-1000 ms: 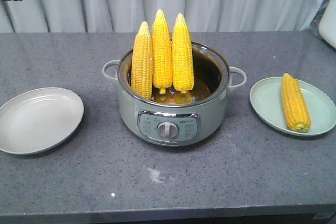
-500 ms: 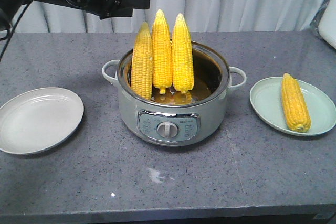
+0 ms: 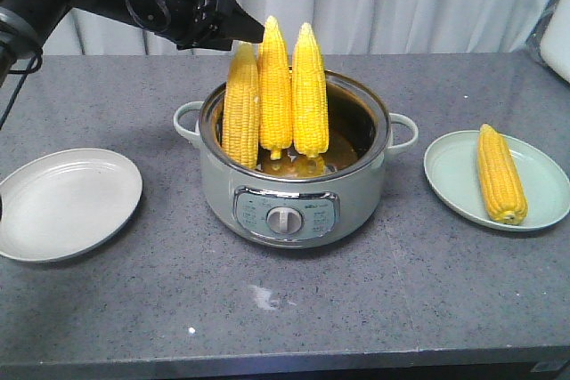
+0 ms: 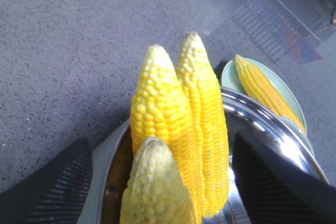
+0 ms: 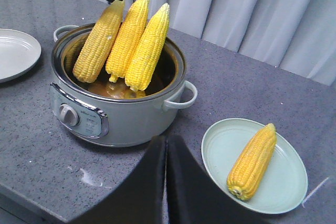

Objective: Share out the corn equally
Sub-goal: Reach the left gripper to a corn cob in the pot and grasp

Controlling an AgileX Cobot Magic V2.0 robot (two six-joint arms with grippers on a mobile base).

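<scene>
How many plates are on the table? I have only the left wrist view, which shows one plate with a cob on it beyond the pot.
Observer: Two. A white plate lies on the other side of the pot, with nothing on it.
Reviewer: Where is the right hand?
Observer: The right hand is shut, holding nothing, well back from the pot.
Reviewer: Does the pot have controls?
Observer: Yes, a panel with a round dial on its front wall.
</scene>
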